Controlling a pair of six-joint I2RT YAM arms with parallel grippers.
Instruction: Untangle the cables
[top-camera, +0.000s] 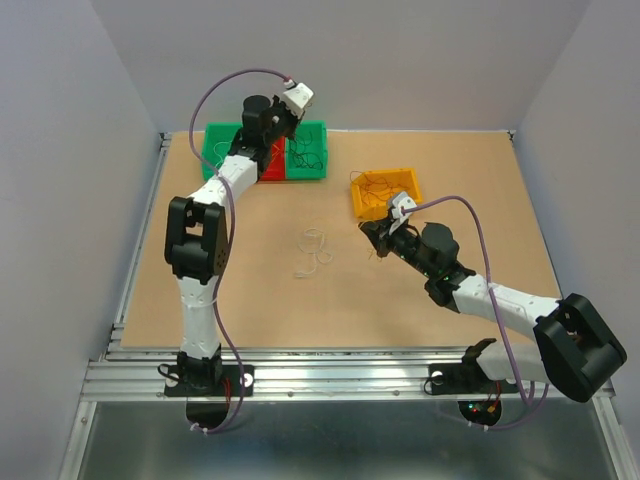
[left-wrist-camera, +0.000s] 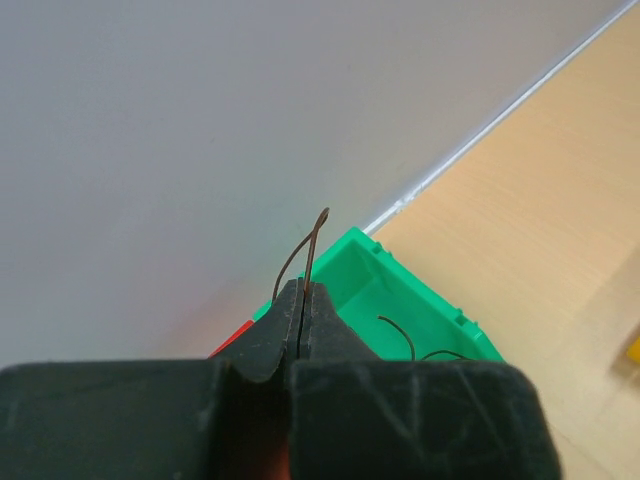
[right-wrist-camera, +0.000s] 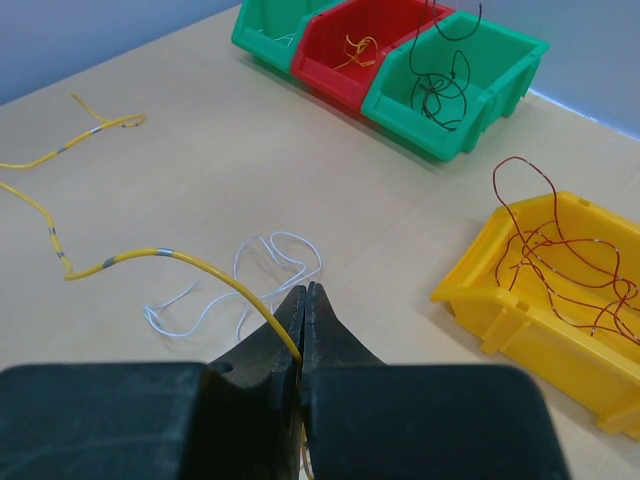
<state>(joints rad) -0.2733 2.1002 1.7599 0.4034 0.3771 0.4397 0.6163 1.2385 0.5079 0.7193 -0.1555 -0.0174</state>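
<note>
Tan table (top-camera: 250, 300): left jaws pinch a brown wire (left-wrist-camera: 312, 245), right jaws a yellow wire (right-wrist-camera: 215, 268).

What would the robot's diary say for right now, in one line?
left gripper: shut on dark cable near green bin | right gripper: shut on yellow cable | white cable: loose on table
</note>
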